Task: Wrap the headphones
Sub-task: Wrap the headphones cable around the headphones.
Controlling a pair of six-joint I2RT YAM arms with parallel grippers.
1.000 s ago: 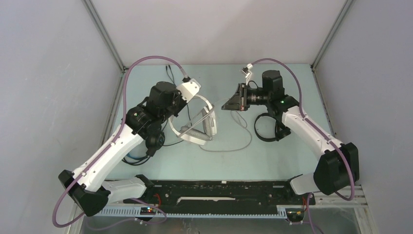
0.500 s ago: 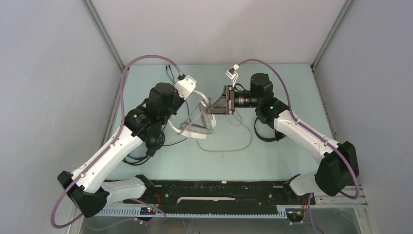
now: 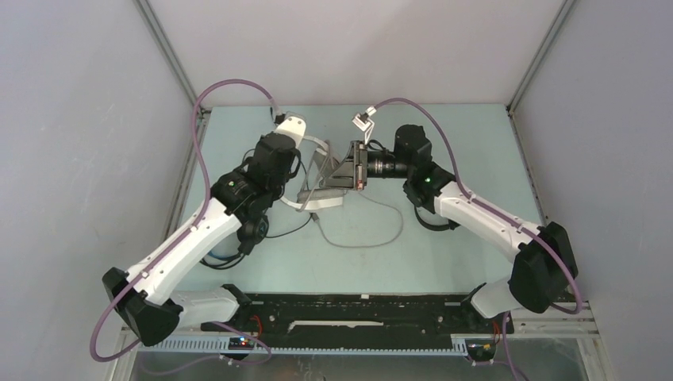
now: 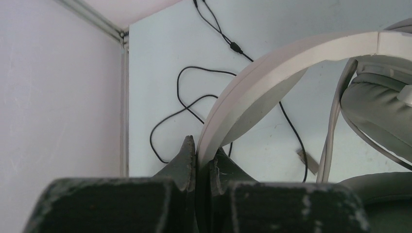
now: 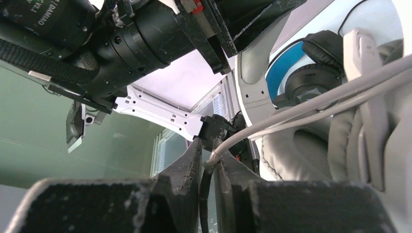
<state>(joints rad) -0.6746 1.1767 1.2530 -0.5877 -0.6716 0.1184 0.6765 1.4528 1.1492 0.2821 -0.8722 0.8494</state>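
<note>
Left wrist view shows the left gripper (image 4: 203, 155) clamped on the headband (image 4: 272, 68) of the white-grey headphones (image 4: 374, 111), mid-table (image 3: 460, 270), while the right gripper (image 5: 209, 153) narrowly pinches their cable (image 5: 291, 114), which may slip out if wrapping pulls it taut.

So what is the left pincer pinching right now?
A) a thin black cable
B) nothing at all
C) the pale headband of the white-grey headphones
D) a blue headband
C: in the left wrist view, the left pincer is shut on the curved pale headband of the white-grey headphones, and the black cable lies loose on the table behind.
</note>
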